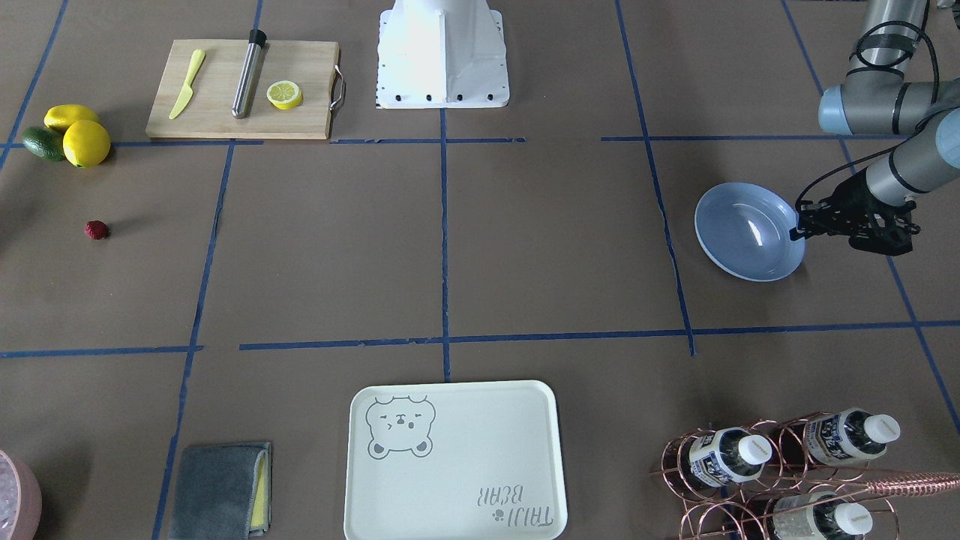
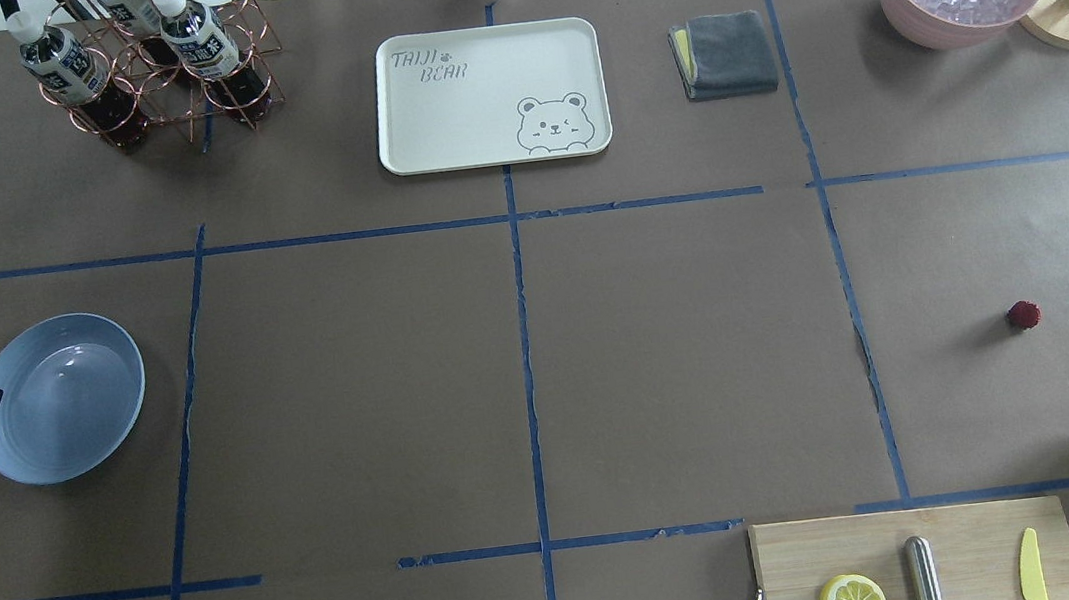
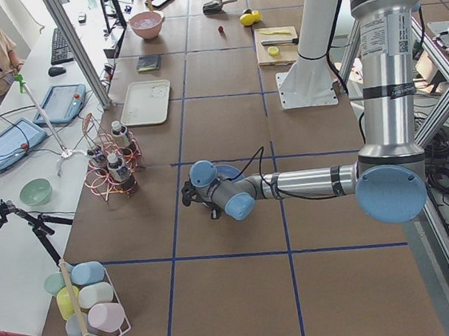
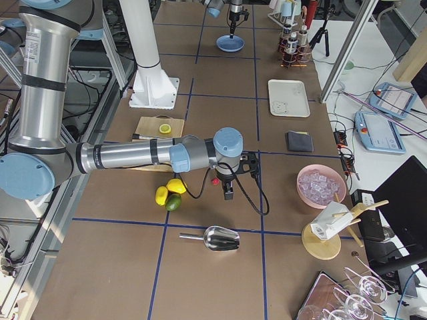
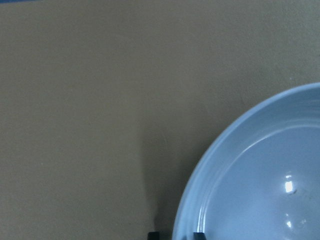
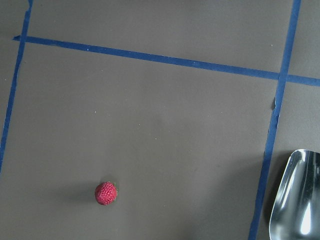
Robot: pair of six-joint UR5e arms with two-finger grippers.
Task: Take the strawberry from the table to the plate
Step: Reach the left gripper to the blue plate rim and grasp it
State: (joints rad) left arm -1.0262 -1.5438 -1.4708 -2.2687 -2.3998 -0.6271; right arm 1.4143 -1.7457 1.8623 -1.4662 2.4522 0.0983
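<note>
Now | small dark-red bumpy strawberry (image 6: 106,193) is lying on brown taped bench (image 1: 525,247), well apart from glossy light-blue plate (image 1: 720,225) | left end effector (image 5: 176,234) is straddling the plate rim, right end effector (image 4: 227,193) is hovering near the strawberry; cannot tell left's grip, right is open and empty | risk: an off-centre pinch sending the strawberry rolling.

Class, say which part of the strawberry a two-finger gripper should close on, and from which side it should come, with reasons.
Grip the strawberry across its widest middle, coming straight down from above. It is small, roundish and lies low on the table, with bare surface all round, so fingers probably fit either side.
</note>
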